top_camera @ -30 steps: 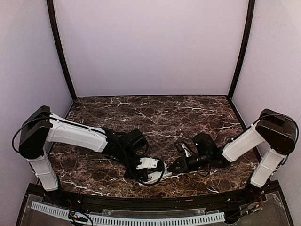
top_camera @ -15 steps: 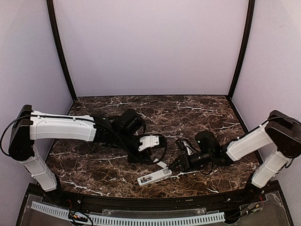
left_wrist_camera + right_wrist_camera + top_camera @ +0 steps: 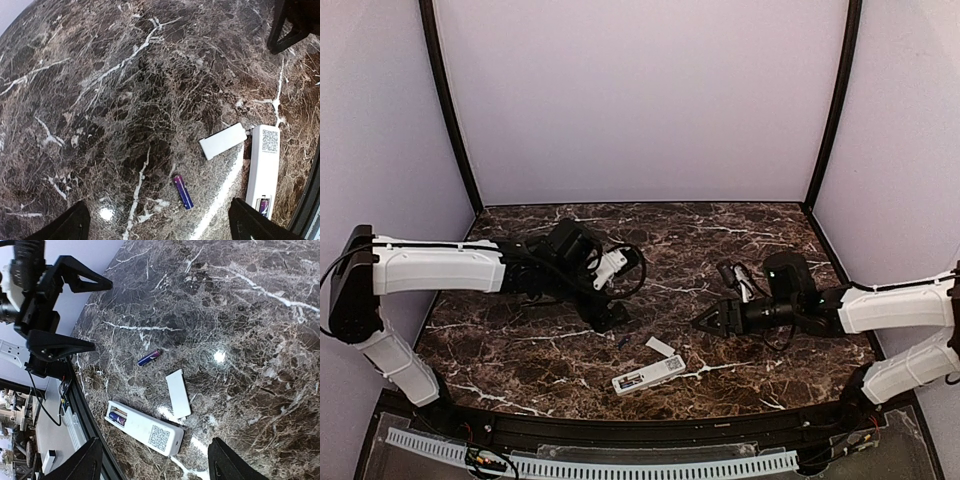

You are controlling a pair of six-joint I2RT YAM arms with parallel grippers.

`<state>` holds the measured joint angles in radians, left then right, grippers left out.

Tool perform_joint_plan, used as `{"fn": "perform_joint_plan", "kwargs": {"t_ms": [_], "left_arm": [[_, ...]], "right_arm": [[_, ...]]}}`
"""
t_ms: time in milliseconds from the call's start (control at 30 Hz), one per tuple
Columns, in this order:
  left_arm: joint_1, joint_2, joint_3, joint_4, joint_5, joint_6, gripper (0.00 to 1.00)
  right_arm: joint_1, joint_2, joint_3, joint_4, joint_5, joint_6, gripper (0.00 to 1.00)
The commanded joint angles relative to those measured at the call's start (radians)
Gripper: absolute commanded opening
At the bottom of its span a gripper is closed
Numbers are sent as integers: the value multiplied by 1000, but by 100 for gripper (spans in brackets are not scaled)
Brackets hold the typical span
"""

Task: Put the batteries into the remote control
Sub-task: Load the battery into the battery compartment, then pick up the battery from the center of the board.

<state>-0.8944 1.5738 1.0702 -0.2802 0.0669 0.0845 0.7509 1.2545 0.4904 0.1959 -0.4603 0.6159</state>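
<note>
The remote control (image 3: 648, 374) (image 3: 263, 167) (image 3: 146, 429) lies back-up near the table's front edge. One of the batteries (image 3: 118, 416) (image 3: 263, 204) sits in its open recess. The other battery (image 3: 621, 340) (image 3: 182, 191) (image 3: 149, 357) lies loose on the marble, left of the small white cover plate (image 3: 661, 346) (image 3: 223, 141) (image 3: 178, 393). My left gripper (image 3: 606, 308) (image 3: 161, 229) hovers open above and behind the loose battery, holding nothing. My right gripper (image 3: 708, 320) (image 3: 155, 465) is open and empty too, to the right of the remote and apart from it.
The dark marble table (image 3: 720, 250) is walled by pale panels at the back and sides. A black front rail (image 3: 620, 430) runs just in front of the remote. The right wrist view shows the left gripper (image 3: 55, 305) at top left.
Both grippers have opened and drawn away from the remote: the left up and to the left, the right back to the right. The remote now lies free on the table.
</note>
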Motion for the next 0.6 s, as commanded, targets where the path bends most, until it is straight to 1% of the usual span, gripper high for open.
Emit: {"fn": "perform_joint_plan", "kwargs": {"t_ms": [0,33,67,100,167,233,400,433,567], "left_arm": [[6,63,32,-76,-15,-77,91],[7,89,40,-96,-18,-94,88],[7,101,59,-106,-24,-115,82],[6,127,71,-131,-24,-118,78],[5,174,109,-173,-11,-119,65],[4,219,148,-208,15,-119,59],[3,318,222,-258,50,-121,51],[2,328,240,-270,64,-118,47],[-1,385,282,-313,85,-117,40]], "right_arm": [[-19,-67,16,-67,50,-70,71],[-21,-76,13,-68,50,-74,71],[-25,-81,11,-70,48,-77,71],[-29,-85,10,-73,47,-79,71],[-34,-87,7,-77,44,-82,70],[-37,-87,3,-78,40,-82,69],[-45,-96,-7,-78,38,-84,69],[-47,-98,-9,-78,38,-84,69],[-52,-101,-17,-79,37,-83,69]]}}
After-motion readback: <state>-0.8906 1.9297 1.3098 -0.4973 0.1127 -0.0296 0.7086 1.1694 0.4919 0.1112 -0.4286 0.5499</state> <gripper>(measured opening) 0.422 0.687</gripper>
